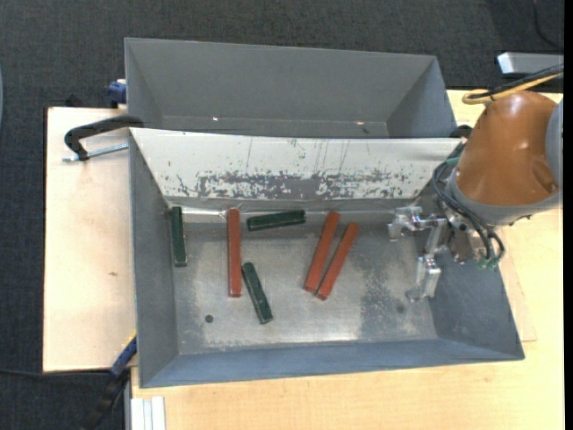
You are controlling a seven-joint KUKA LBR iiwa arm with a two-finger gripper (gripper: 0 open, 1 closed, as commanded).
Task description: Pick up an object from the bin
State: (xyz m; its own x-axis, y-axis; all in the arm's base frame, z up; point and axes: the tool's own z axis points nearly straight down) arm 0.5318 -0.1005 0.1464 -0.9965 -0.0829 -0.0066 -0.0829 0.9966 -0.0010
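Finding one: my fingers (427, 278) hang low over the floor of the bin (295, 352), close to its right wall and about midway between the back and front walls. The two metal fingers stand apart, and only bare grey floor shows between them. My orange wrist cover (510, 150) sits over the right rim.

Finding two: the nearest things are two red sticks (329, 253). They lie side by side, with a narrow gap between them, slanted with their upper ends toward the back wall. They are nearer the middle of the bin than my fingers, close but not touching, with a strip of bare floor between.

Finding three: the other things lie further toward the left wall.
- A third red stick (234, 251) lies straight, front to back.
- A dark green stick (276, 221) lies along the foot of the back wall.
- A second green stick (257, 292) lies slanted just beside the third red stick's front end.
- A last green stick (179, 236) lies along the foot of the left wall.
- A small dark speck (209, 320) sits near the front left corner.

Surface: the floor is scuffed grey metal. The back wall carries a pale panel (295, 155), heavily scratched along its lower edge.

Surroundings: the bin rests on a light wooden counter (81, 240), and dark carpet (269, 7) lies beyond it.
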